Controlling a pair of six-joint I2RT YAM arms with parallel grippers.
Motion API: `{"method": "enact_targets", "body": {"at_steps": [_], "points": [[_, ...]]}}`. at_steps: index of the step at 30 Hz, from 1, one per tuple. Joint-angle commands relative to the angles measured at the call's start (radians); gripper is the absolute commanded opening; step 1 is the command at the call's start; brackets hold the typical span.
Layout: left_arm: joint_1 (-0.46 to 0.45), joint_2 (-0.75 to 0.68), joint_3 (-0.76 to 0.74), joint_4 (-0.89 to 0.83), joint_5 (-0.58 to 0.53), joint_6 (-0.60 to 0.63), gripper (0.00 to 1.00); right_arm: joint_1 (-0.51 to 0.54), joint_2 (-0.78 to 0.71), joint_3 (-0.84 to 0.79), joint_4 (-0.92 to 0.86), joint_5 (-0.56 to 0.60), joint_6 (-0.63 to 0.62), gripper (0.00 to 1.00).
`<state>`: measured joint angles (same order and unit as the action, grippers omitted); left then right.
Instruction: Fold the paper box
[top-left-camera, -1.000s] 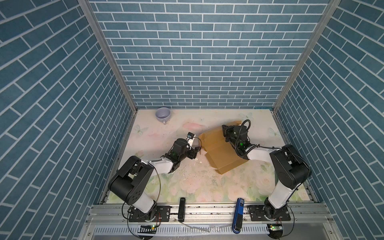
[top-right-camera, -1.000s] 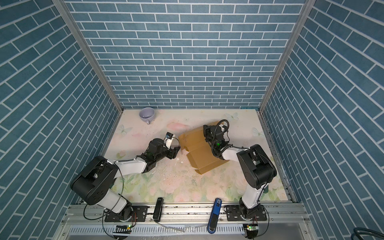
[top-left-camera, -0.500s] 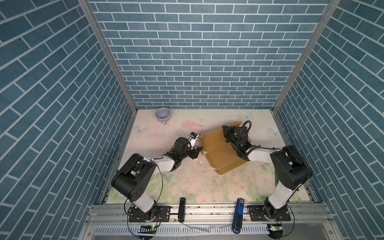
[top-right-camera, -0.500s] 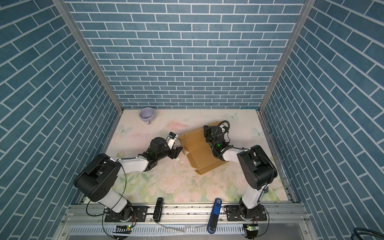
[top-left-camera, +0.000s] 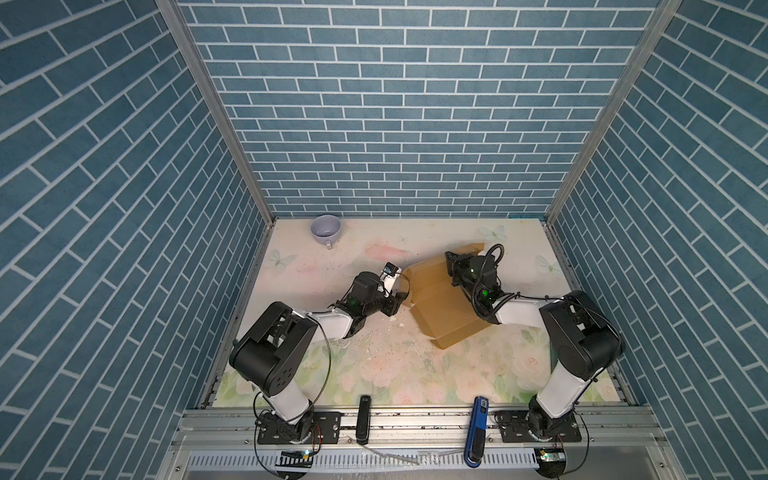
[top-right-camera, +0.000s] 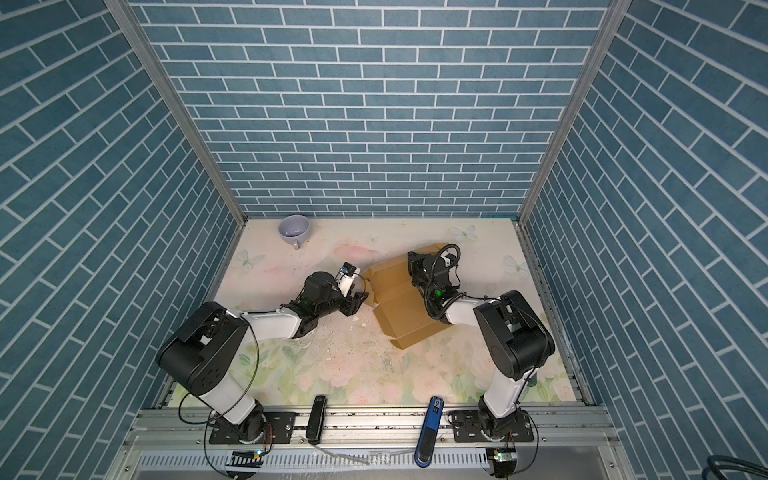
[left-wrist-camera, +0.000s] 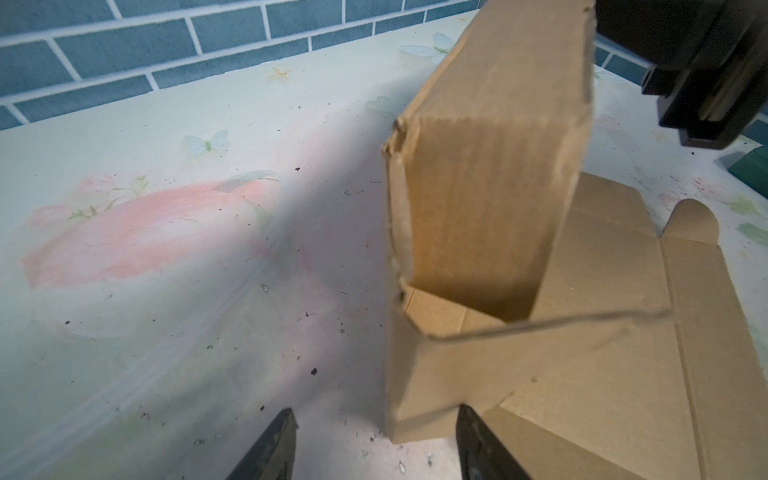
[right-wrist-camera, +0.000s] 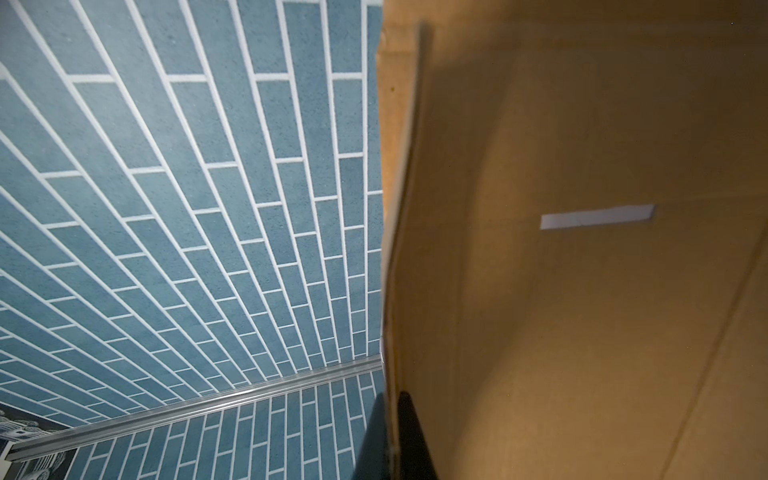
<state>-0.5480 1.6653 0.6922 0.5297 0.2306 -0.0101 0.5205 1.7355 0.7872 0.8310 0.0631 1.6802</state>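
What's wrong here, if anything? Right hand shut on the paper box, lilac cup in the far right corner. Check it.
The corner is wrong. The right hand is shut on the paper box, but the lilac cup sits in the far left corner; both top views show it.

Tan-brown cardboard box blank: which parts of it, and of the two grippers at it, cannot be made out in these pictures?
Right wrist view: a raised panel of the tan-brown cardboard box hides its other flaps; frame edge cuts the right gripper.
Left wrist view: bottom edge cuts the left gripper; contact with the box's wall unclear.
Both top views: slots too small; right arm covers part of the box.
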Motion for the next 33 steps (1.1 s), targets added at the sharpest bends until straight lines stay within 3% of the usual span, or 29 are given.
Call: {"method": "enact_targets", "body": {"at_steps": [1,18,33], "points": [[0.003,0.012,0.032,0.002,0.025,0.004,0.60,-0.004,0.008,-0.028,-0.008,-0.005,0.059,0.00],[-0.031,0.054,0.089,-0.029,0.049,0.009,0.50,-0.003,0.006,-0.053,0.008,0.010,0.065,0.00],[-0.110,0.088,0.168,-0.102,-0.017,0.017,0.37,-0.004,-0.004,-0.074,0.025,0.023,0.067,0.00]]}}
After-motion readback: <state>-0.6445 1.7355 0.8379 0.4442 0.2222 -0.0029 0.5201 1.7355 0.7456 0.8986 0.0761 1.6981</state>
